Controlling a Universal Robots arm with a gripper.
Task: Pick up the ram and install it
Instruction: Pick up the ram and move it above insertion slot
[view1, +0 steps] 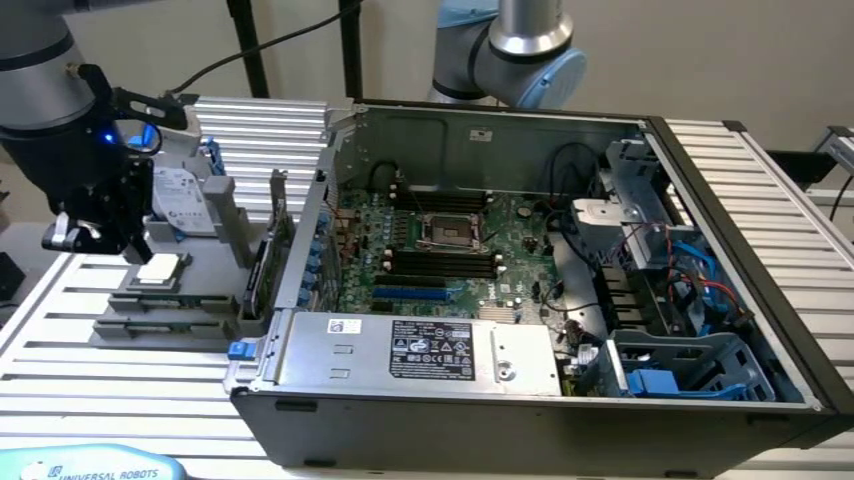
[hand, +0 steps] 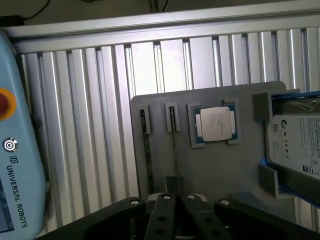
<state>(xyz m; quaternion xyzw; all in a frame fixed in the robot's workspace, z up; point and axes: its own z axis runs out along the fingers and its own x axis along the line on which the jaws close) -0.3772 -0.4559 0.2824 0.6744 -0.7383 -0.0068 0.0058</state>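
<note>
Closed pincer (hand: 175, 192) hangs clear of the ram (hand: 173, 145), a thin edge-on strip standing in a slot of the gray holder (hand: 220, 175) on the ribbed bench (hand: 100, 100); likely light, stiff and fragile, best pinched gently across its faces at mid-length.

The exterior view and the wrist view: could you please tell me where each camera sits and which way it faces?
Exterior view: off the arm, raised, looking down on the open computer case and the grey tray; the arm shows at the exterior view's left.
Wrist view: on the wrist, looking straight down on that tray past the shut gripper.
Shared: tray, processor chip, hard drive.
</note>
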